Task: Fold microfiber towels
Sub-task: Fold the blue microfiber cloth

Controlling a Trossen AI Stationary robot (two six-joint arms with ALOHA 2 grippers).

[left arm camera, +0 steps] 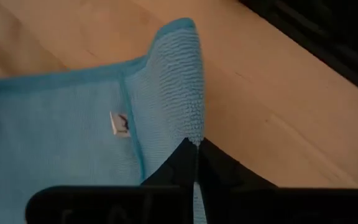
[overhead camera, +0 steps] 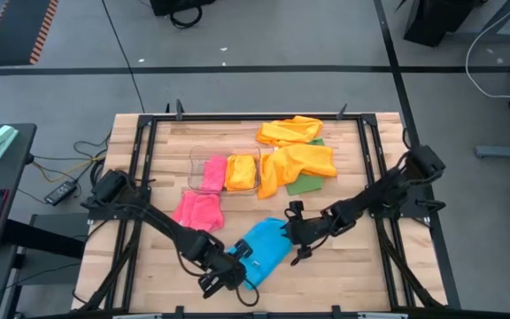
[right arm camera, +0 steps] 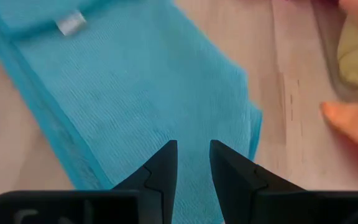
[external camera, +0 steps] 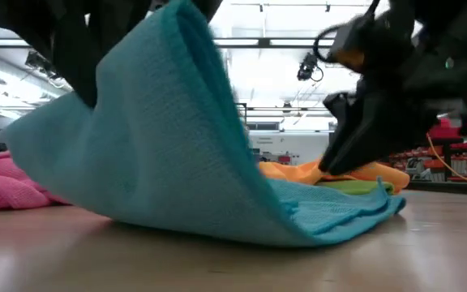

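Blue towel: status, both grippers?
Left gripper shut on blue microfiber towel, lifting one edge. Right gripper open, over the towel's other side. Pink microfiber towel close beside, not touching.

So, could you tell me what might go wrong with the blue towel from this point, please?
1. The left claw pinches only a thin edge of the blue towel; the cloth could slip free mid-fold.
2. The right claw hovers open over the towel without gripping, so the lower layer may drag and the fold end up skewed.
3. The raised towel sits close to the pink towel and might catch or shift it.
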